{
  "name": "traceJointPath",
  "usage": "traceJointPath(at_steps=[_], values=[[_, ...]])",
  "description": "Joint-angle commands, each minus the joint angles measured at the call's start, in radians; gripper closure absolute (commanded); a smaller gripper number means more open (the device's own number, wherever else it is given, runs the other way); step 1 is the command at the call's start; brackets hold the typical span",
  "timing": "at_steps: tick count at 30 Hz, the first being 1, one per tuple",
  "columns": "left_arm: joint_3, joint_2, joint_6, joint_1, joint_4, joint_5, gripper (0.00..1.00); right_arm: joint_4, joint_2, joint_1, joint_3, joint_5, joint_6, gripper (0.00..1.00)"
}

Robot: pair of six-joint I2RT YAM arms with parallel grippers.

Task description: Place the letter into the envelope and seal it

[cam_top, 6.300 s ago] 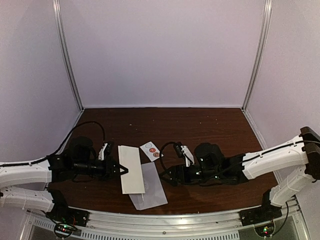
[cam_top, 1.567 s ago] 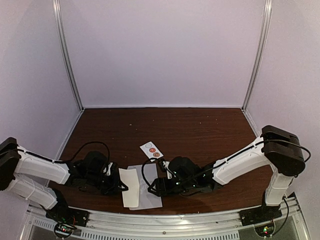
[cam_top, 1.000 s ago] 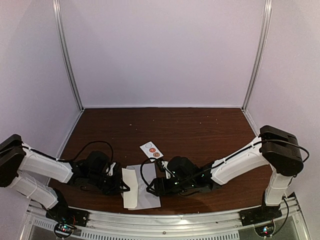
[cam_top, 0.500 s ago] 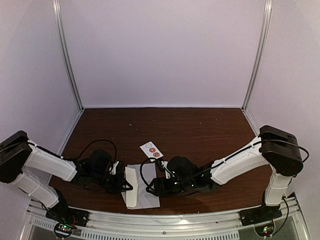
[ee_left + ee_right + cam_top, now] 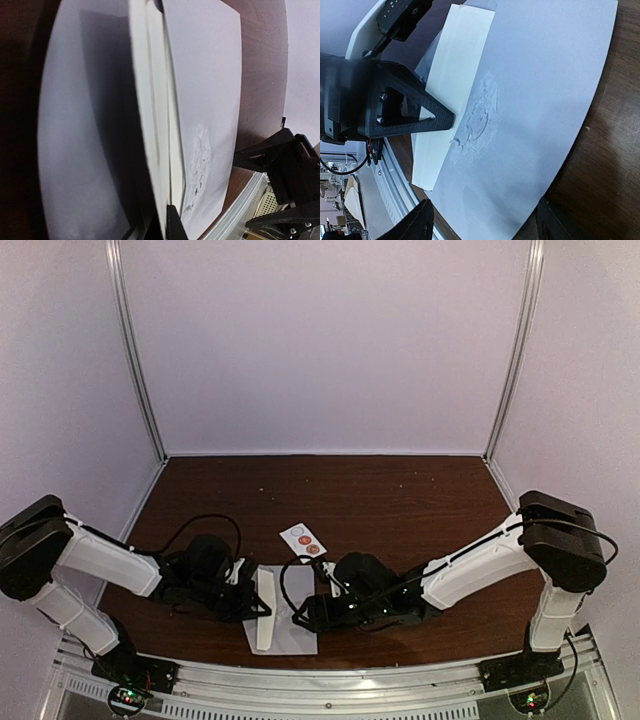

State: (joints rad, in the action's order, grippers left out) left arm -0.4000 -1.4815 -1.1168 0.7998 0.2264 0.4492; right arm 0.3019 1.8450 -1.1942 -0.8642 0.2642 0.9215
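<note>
Jaws, left: clenched on the letter (image 5: 451, 85), a cream folded sheet, pinched at about mid-length and tipped up almost on edge.

Jaws, right: spread, grasping nothing. The envelope's edge lay in the gap between the two tips; contact could not be told.

Envelope (image 5: 297, 628): flat on the surface (image 5: 400, 500), just ahead of the left jaws' tips on the far side of the letter, and between the two pairs of jaws. Its face showed a crinkled patch (image 5: 479, 112) right beside the left jaw tip.

Governing relation: the letter's long axis ran crosswise to the left jaws' reach and parallel to the envelope's long side. Its lower long edge met the envelope along the side nearest those jaws. Whether that edge sat inside the mouth could not be told. The left jaws were judged the nearer and the ones to push.

Pose: the left arm (image 5: 100, 558) lay low, forearm reaching inward. The right arm (image 5: 470, 562) lay low from the opposite side, its tips facing the left jaws across the envelope.
</note>
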Motion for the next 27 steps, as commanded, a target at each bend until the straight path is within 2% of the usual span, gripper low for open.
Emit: traceJointPath(at_steps=[1, 10, 13, 19, 22, 27], values=[[-0.067, 0.017, 0.072, 0.005, -0.065, -0.025, 1.0, -0.048, -0.025, -0.009, 0.006, -0.035, -0.006, 0.3], [-0.149, 0.122, 0.175, 0.005, -0.343, -0.133, 0.62, -0.174, -0.168, -0.002, 0.034, -0.16, -0.028, 0.29], [-0.18, 0.154, 0.201, 0.005, -0.419, -0.164, 0.46, -0.208, -0.215, 0.003, 0.042, -0.191, -0.032, 0.28], [-0.227, 0.187, 0.237, 0.004, -0.522, -0.201, 0.27, -0.226, -0.25, 0.005, 0.041, -0.203, -0.032, 0.28], [-0.231, 0.181, 0.245, 0.004, -0.527, -0.208, 0.24, -0.213, -0.235, 0.005, 0.034, -0.192, -0.028, 0.28], [-0.23, 0.155, 0.256, 0.004, -0.527, -0.229, 0.26, -0.169, -0.185, 0.005, 0.025, -0.157, -0.012, 0.28]])
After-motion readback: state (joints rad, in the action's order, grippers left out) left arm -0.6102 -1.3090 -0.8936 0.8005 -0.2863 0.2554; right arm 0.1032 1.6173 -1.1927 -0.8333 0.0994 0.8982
